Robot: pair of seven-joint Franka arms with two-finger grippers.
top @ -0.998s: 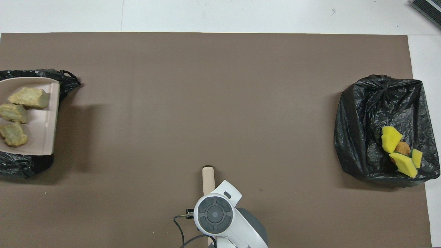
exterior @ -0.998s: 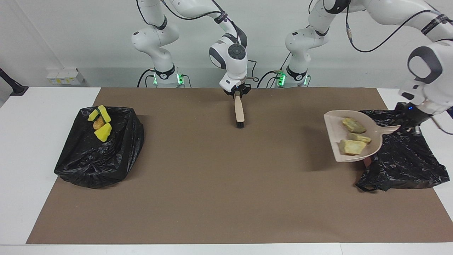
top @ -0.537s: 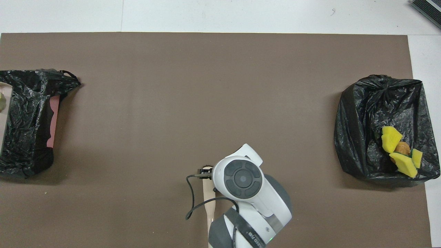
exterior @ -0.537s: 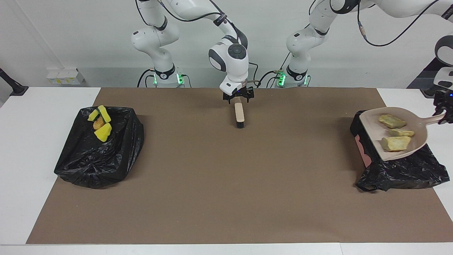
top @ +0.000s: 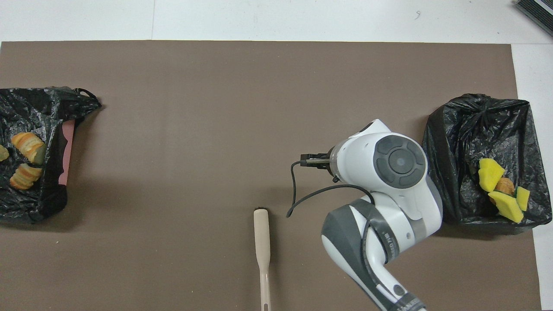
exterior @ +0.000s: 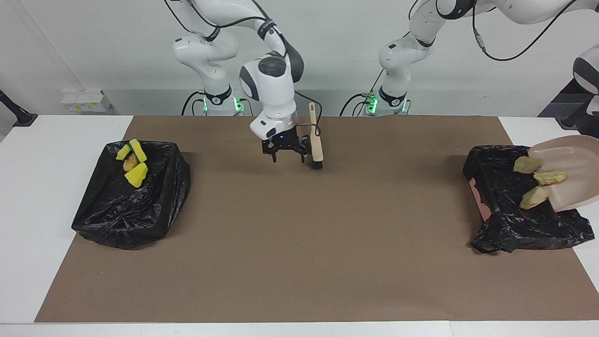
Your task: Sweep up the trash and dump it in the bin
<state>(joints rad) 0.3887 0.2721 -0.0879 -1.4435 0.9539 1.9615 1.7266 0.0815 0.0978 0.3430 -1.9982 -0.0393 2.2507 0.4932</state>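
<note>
Three pale crumbly trash chunks (exterior: 533, 196) slide off the lip of the beige dustpan (exterior: 573, 175), which is tilted in the air over the black-bagged bin (exterior: 524, 224) at the left arm's end. They also show over that bin (top: 30, 103) in the overhead view (top: 27, 146). My left gripper holds the dustpan; only the edge of its hand (exterior: 590, 125) shows. My right gripper (exterior: 287, 158) is open and empty, well above the mat beside the brush (exterior: 316, 140). The brush (top: 262, 246) lies flat. Three yellow chunks (exterior: 136, 174) and an orange-brown one (exterior: 129, 164) sit in the other bin (exterior: 126, 210).
The brown mat (exterior: 299, 243) covers most of the white table. The bin at the right arm's end (top: 475, 129) holds the yellow chunks (top: 490, 173). A pink bin wall (top: 67, 151) shows under the bag at the left arm's end.
My right gripper opened wider and moved toward the right arm's end. My left arm carried the dustpan over the bin and tilted it; the pale chunks slid to its lip.
</note>
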